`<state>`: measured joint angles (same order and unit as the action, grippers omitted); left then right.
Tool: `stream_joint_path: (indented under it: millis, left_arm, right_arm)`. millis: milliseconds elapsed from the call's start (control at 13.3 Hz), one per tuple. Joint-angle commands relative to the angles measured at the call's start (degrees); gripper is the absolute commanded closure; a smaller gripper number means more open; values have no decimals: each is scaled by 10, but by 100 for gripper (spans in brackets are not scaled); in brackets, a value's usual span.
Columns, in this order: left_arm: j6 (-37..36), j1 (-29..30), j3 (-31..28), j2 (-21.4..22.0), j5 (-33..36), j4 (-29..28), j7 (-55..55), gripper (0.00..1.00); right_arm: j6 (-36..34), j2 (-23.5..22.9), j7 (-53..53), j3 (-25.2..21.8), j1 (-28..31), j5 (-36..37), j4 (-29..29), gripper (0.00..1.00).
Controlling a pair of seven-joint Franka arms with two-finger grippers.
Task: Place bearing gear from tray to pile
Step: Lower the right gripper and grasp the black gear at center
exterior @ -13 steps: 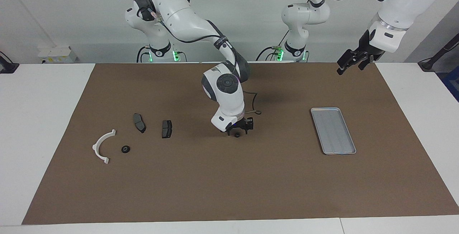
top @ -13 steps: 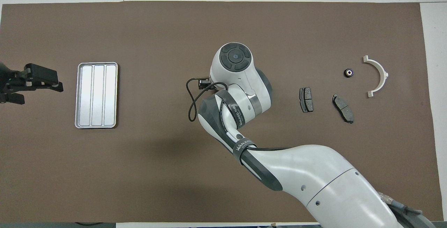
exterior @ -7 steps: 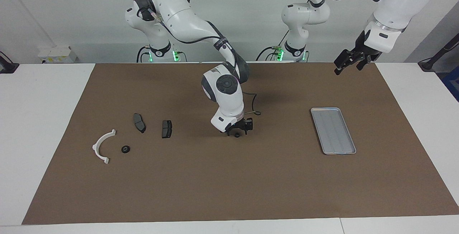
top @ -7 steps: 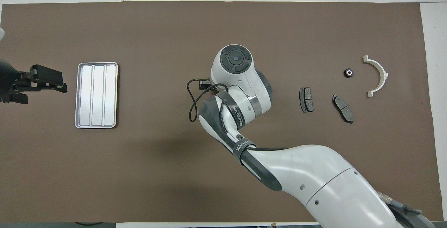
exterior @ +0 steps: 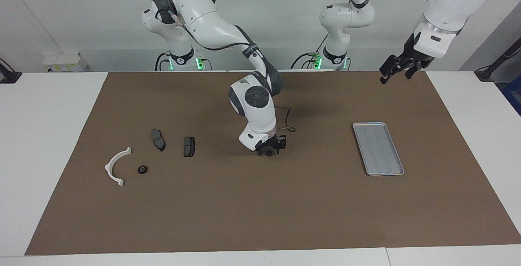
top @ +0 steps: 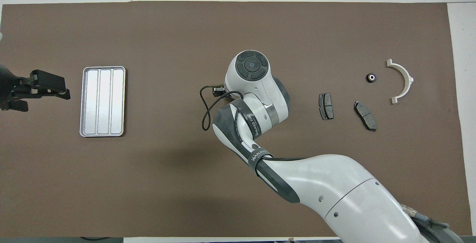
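Observation:
The silver tray lies bare toward the left arm's end of the mat; it also shows in the overhead view. The pile lies toward the right arm's end: a white arc bracket, two dark brake pads and a small black bearing gear. My right gripper hangs just above the middle of the mat, part open over a second small dark bearing gear. In the overhead view its wrist hides both. My left gripper waits raised over the mat's edge at the left arm's end.
A brown mat covers most of the white table. A loose black cable loop hangs from the right wrist. Bare mat lies between the right gripper and the nearer brake pad.
The right gripper over the gear has come down slightly. The left gripper has shifted slightly.

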<state>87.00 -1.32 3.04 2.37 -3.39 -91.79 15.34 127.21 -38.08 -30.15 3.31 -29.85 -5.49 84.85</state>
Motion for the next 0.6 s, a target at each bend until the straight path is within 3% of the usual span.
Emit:
stream_joint_path:
  millis: [0, 450, 525]
  left_arm:
    - [11, -5, -4, 19, 11, -22, -3, 0]
    - [10, -5, -4, 18, 11, -23, -5, 0]
    - [10, -6, -4, 19, 10, -23, -3, 0]
  right_arm:
    - [16, 13, 4, 4, 3, -12, 22, 27]
    - [22, 14, 3, 16, 2, -13, 28, 32]
    - [22, 14, 3, 16, 2, -13, 28, 38]
